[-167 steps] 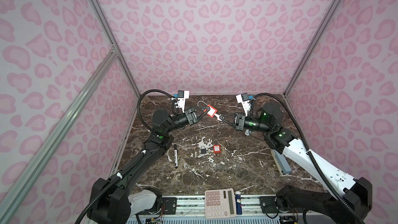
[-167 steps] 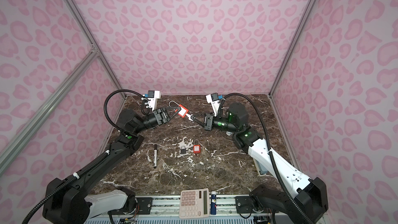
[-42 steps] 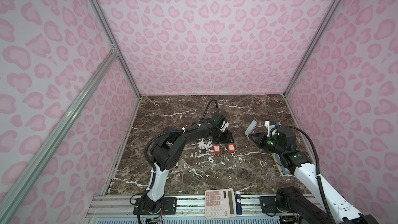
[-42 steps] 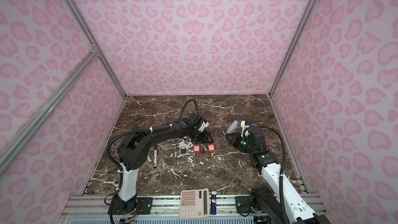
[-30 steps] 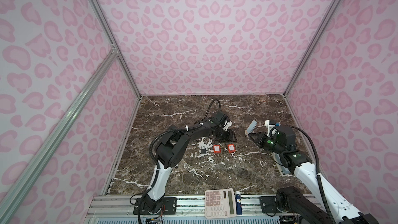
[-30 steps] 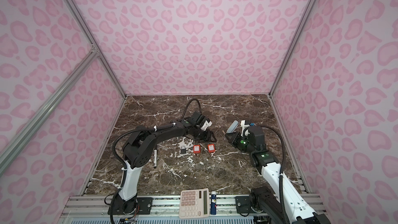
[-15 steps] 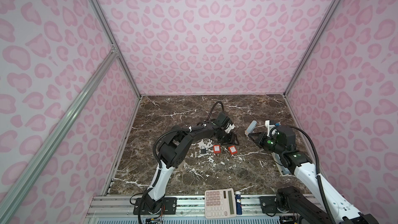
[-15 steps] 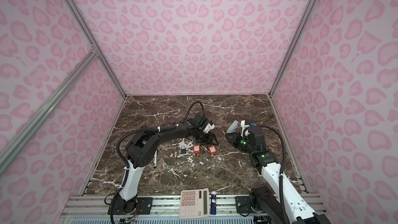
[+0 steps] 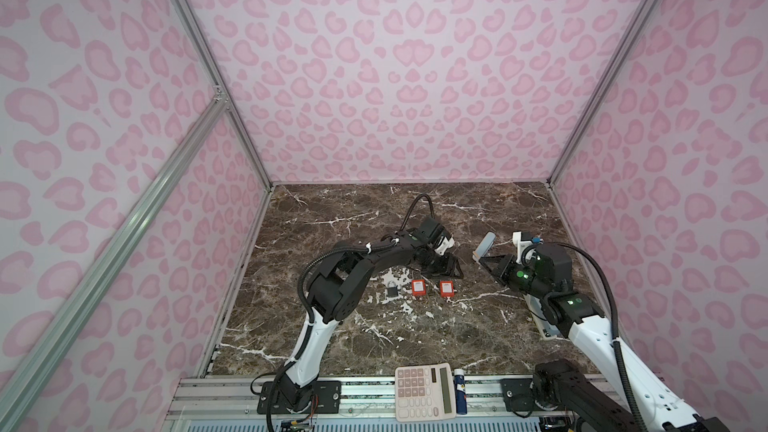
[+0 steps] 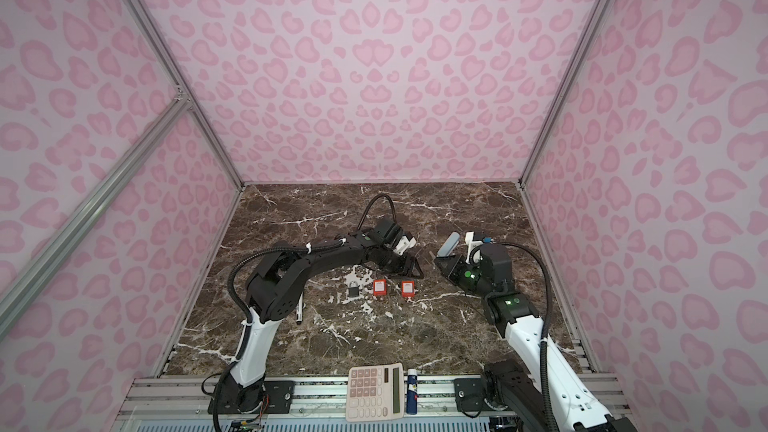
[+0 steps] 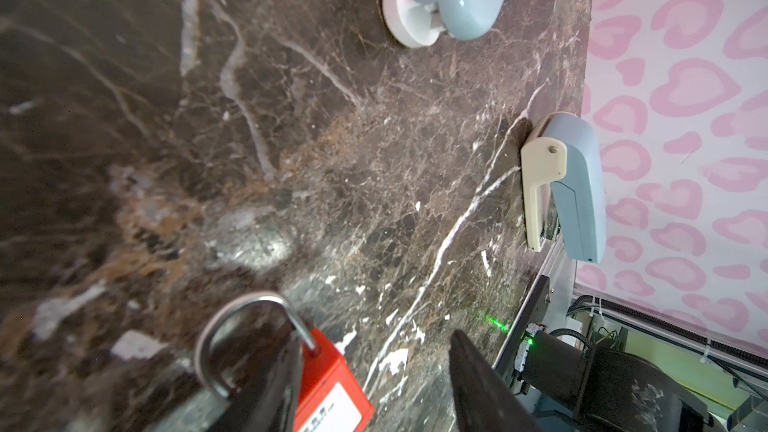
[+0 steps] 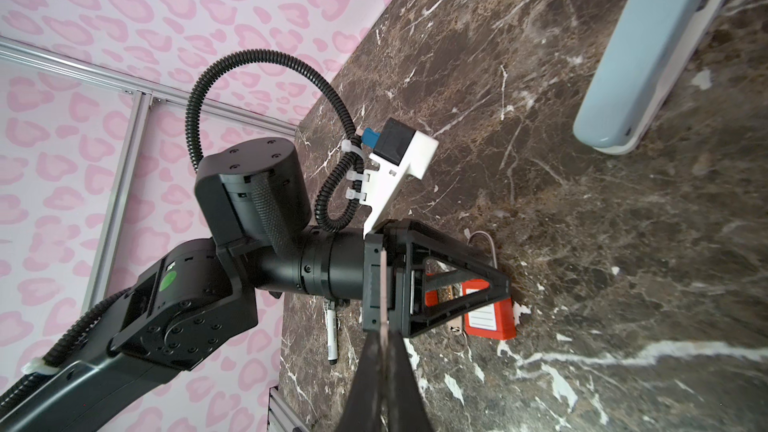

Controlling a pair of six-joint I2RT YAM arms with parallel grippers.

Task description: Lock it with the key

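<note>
**While the left hand point(image 9: 455, 274) hangs open at a red padlock point(image 9: 446, 288), the right hand point(image 9: 482, 261) is closed**

As the left arm reaches from the front left over the middle of the table point(image 9: 332, 326), its forearm lies low and the hand points to the right side. In both top views its fingertips are just behind the red padlock point(image 10: 407, 287), low over the table. The left wrist view shows the two fingers well apart with part of the red padlock and some bare table in view between them. One finger point(image 11: 266, 388) stands in front of the padlock's metal loop point(image 11: 305, 332), and nothing is gripped.

The right arm is bent at the right side. Its hand points to the left, toward the left hand, near it but apart. In the right wrist view its fingers point(image 12: 383, 338) are pressed together.

The red padlock lies flat in the middle of the table, label up. Its long axis runs from front to back, with the metal loop toward the back wall. A second red padlock point(image 9: 418, 286) and a grey padlock point(image 9: 391, 289) lie in one row to its left. A small ring point(image 12: 457, 340) shows just beside the padlock's lower end; whether a key hangs on it I cannot tell.
</note>
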